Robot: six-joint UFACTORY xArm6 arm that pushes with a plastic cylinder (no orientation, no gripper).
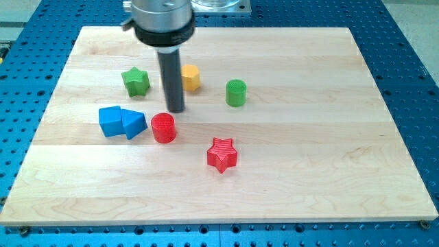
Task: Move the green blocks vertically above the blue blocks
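Partly hidden — yellow block [191,77] behind rod [171,75]

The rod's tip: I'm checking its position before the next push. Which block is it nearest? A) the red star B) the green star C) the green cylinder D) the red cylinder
D: my tip ends just above the red cylinder in the view, closer to it than to any other block.

Silver-grey round housing, black ribbed collar, straight dark rod, my tip [175,110]
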